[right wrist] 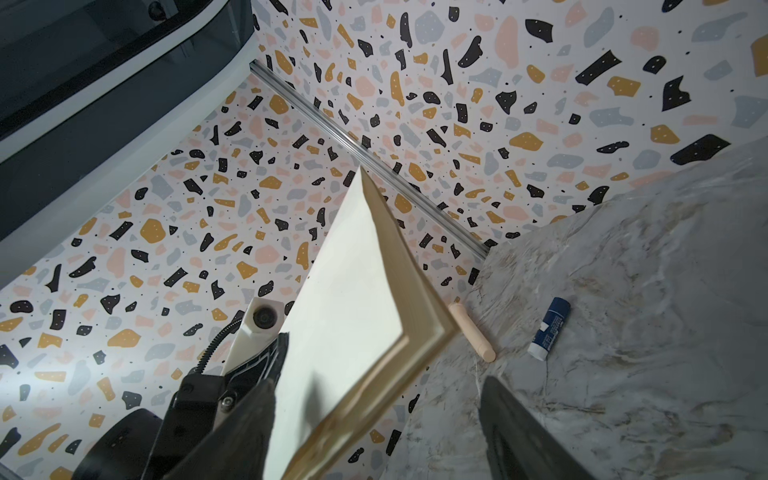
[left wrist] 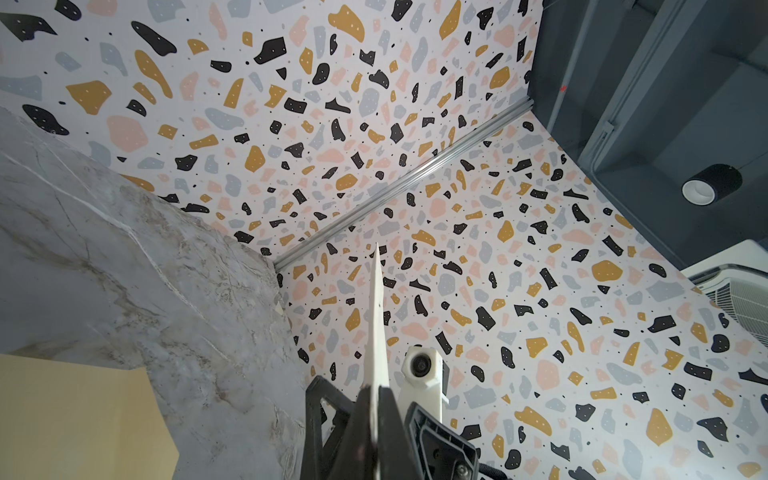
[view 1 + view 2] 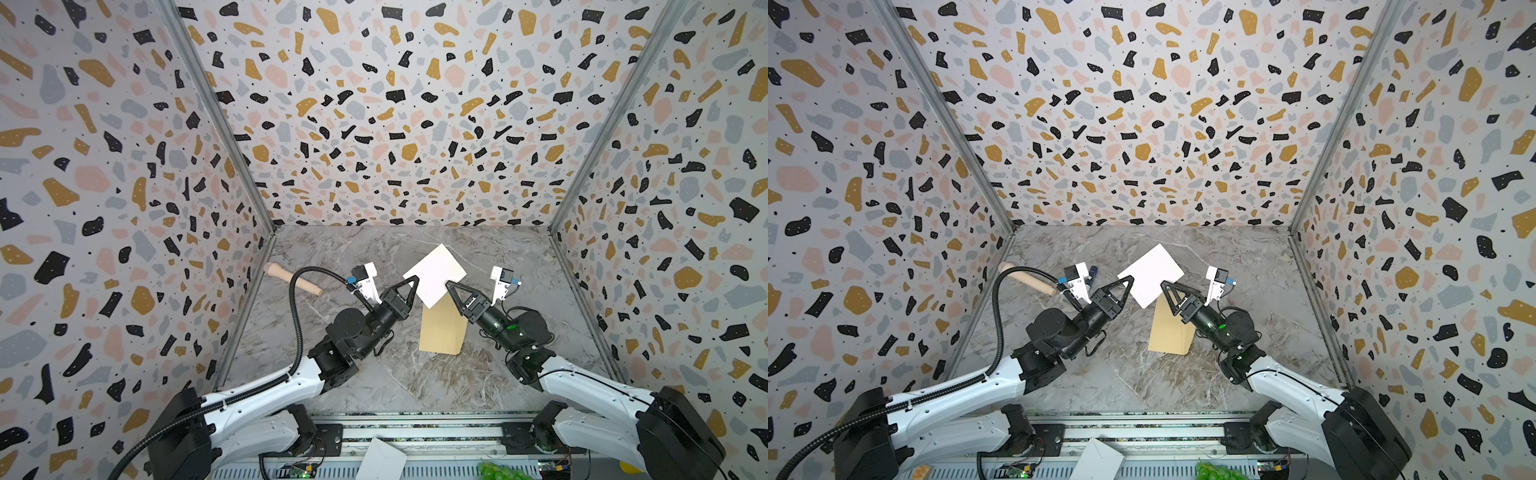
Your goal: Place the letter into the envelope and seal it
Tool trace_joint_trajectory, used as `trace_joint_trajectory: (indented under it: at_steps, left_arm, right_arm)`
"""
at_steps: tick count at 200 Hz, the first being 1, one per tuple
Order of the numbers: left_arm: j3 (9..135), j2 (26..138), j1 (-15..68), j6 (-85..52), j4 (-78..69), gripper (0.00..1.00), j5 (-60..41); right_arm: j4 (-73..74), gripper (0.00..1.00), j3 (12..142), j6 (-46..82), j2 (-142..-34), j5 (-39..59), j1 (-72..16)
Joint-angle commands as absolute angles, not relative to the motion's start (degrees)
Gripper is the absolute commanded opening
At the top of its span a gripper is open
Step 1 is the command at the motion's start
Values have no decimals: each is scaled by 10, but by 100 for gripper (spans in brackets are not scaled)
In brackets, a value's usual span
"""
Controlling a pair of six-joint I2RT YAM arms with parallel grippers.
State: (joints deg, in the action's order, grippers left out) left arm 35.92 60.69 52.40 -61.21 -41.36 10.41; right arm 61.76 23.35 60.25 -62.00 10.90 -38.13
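Your envelope (image 3: 441,332) lies flat on the marble table (image 3: 386,374), its far end beneath the raised letter (image 3: 434,272). The sheet looks light and floppy, so grip near an edge. Your left gripper (image 3: 414,282) pinches it near one corner, and your right gripper (image 3: 449,286) stands spread around another edge.

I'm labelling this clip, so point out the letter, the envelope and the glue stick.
letter (image 3: 434,275): in a top view, middle of its pale face.
envelope (image 3: 441,329): in a top view, middle of its tan body.
glue stick (image 1: 550,325): right wrist view, its blue barrel.
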Motion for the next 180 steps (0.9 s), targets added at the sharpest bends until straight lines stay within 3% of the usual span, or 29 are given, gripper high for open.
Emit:
trace_joint_trajectory:
  at_steps: [1, 55, 70, 103, 126, 150, 180]
  left_arm:
    - [356, 605, 521, -610, -453, 0, 85]
    - [345, 610, 520, -570, -439, 0, 75]
    - [341, 606, 520, -539, -428, 8, 76]
    - [349, 569, 498, -391, -340, 64, 71]
    - [363, 530, 457, -284, -277, 84, 1]
    - [384, 513, 431, -205, -232, 89, -95]
    - [406, 523, 430, -146, -195, 88, -180]
  right_arm:
    - [653, 57, 263, 597, -618, 107, -383]
    - [631, 0, 283, 543, -624, 113, -381]
    - [609, 0, 292, 509, -621, 135, -375]
    - [439, 0, 361, 338, -617, 296, -320]
    - [196, 0, 440, 132, -625, 396, -300]
    - [29, 0, 487, -26, -638, 465, -293]
    - [-12, 0, 499, -83, -635, 560, -284]
